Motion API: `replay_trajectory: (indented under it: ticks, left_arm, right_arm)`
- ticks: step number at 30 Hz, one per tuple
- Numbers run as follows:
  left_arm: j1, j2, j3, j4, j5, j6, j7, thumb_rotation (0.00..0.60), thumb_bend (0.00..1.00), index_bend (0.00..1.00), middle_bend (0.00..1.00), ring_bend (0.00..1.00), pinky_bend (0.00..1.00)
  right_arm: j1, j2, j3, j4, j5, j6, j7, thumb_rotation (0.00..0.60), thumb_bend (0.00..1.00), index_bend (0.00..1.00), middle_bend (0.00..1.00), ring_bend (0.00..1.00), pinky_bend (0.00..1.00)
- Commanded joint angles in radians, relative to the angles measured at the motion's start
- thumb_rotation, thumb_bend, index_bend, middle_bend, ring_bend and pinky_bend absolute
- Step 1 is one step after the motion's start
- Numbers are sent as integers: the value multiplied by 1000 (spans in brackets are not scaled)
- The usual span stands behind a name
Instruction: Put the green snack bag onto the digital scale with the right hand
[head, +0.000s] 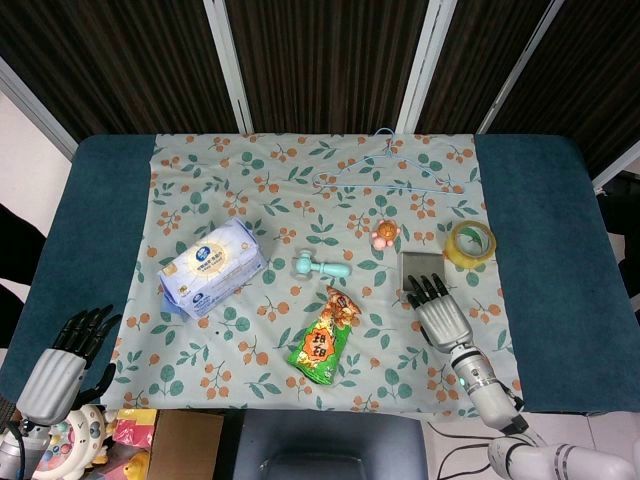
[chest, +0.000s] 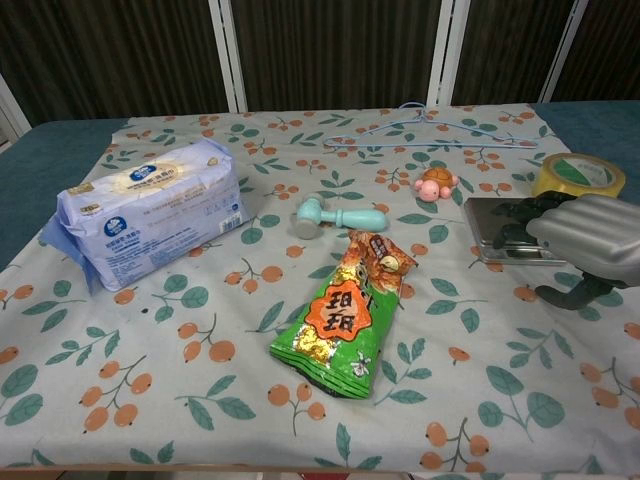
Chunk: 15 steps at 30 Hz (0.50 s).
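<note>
The green snack bag (head: 323, 340) (chest: 340, 315) lies flat on the floral cloth, near its front middle, with an orange top end pointing away. The silver digital scale (head: 421, 268) (chest: 495, 222) sits to the bag's right, partly covered in the chest view. My right hand (head: 440, 314) (chest: 583, 236) rests open on the scale's near edge, fingers spread and pointing away, holding nothing. My left hand (head: 65, 360) hangs open off the table's front left corner, far from the bag.
A blue-white tissue pack (head: 212, 265) lies at the left. A teal toy hammer and a small turtle toy (head: 384, 235) sit behind the bag. A yellow tape roll (head: 470, 242) is right of the scale, and a blue hanger (head: 385, 170) lies at the back.
</note>
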Motion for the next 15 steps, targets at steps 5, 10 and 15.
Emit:
replay_trajectory:
  ticks: [5, 10, 15]
  left_arm:
    - [0, 0, 0, 1, 1, 1, -1, 600, 477, 0, 0, 5, 98]
    - [1, 0, 0, 1, 1, 2, -2, 600, 477, 0, 0, 6, 99]
    - [2, 1, -1, 0, 2, 5, -2, 600, 478, 0, 0, 5, 98]
  right_arm:
    - [14, -7, -2, -3, 41, -4, -35, 600, 528, 341, 0, 0, 0]
    - [22, -9, -7, -6, 57, -2, -50, 600, 528, 338, 0, 0, 0]
    - [28, -9, -14, -14, 61, 5, -54, 600, 528, 333, 0, 0, 0]
